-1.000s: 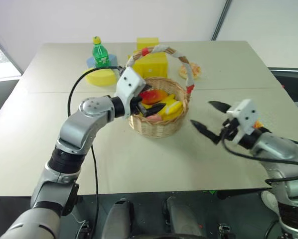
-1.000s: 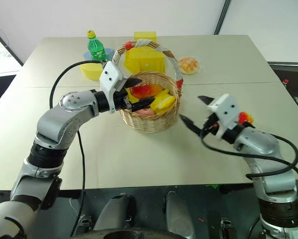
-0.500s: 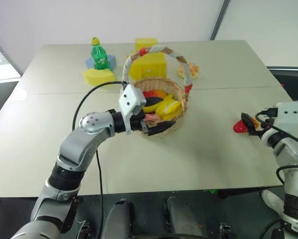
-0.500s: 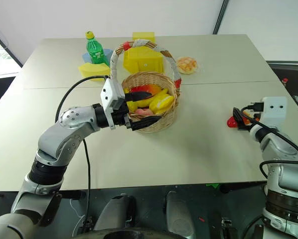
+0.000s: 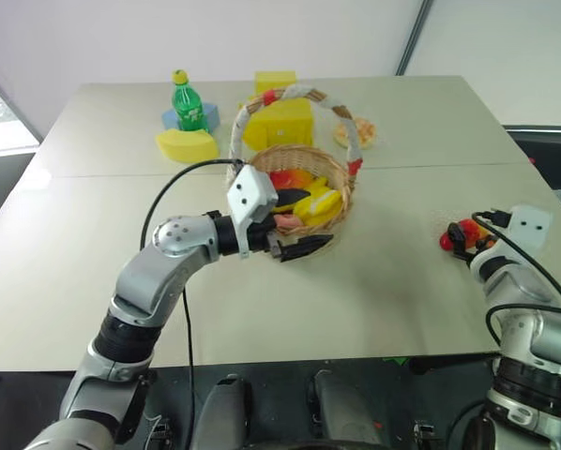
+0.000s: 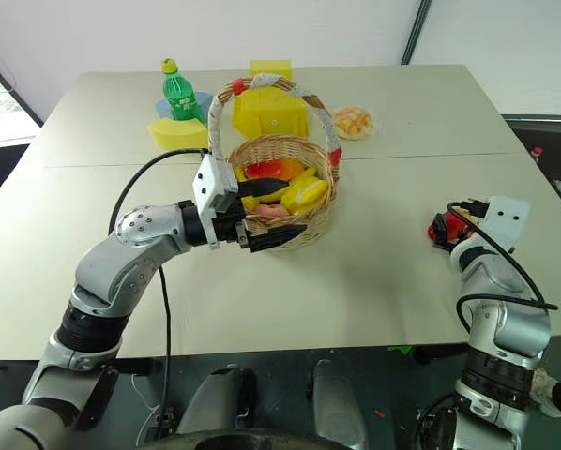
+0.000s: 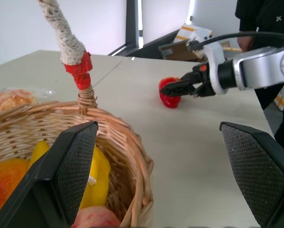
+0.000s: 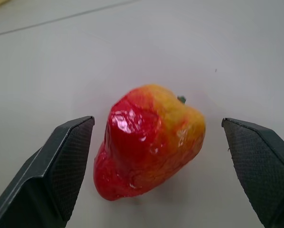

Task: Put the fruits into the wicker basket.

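Left eye view gives us the table (image 5: 93, 281) from our left side: the left gripper (image 5: 297, 223) hangs at the near rim of the wicker basket (image 5: 341, 211), fingers spread and empty. Inside the basket we see a red-orange fruit (image 5: 293, 179), a yellow fruit (image 5: 320, 202) and a pink fruit (image 5: 286, 220). Well to the right, near the table's edge, a red-and-yellow fruit (image 8: 149, 140) lies alone. Our right gripper (image 8: 158, 156) points at it with fingers wide apart, one on each side, not touching. We judge the step in hand is grasping this fruit. We should push in until the pads flank its widest part, then close gently, since the glossy, tapering skin could squirt out.
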